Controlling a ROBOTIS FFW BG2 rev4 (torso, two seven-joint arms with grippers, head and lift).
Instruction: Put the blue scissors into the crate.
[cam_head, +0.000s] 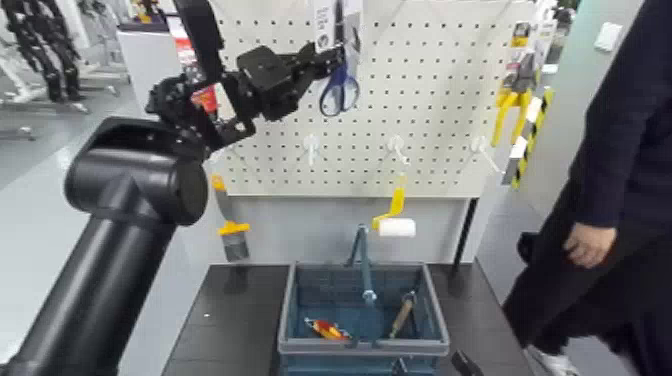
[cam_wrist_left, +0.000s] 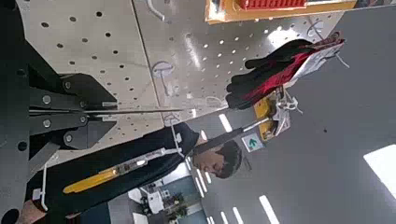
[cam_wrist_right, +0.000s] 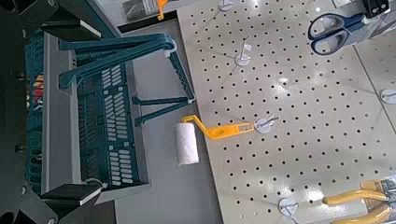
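Observation:
The blue scissors (cam_head: 339, 90) hang high on the white pegboard (cam_head: 430, 120) on their narrow white card, blue loops down. They also show in the right wrist view (cam_wrist_right: 334, 31). My left gripper (cam_head: 322, 62) is raised at the card just above the loops. In the left wrist view its fingers (cam_wrist_left: 84, 91) are closed on the card's thin edge (cam_wrist_left: 131, 112). The blue-grey crate (cam_head: 300, 300) stands on the dark table below, with its handle upright (cam_head: 362, 262). My right gripper (cam_head: 465, 362) is low, by the crate's front right corner.
A person in dark clothes (cam_head: 610, 180) stands at the right, close to the table. A white paint roller with a yellow handle (cam_head: 397, 225), a brush (cam_head: 233, 238) and yellow-handled tools (cam_head: 510, 105) hang on the board. Small tools (cam_head: 325, 328) lie in the crate.

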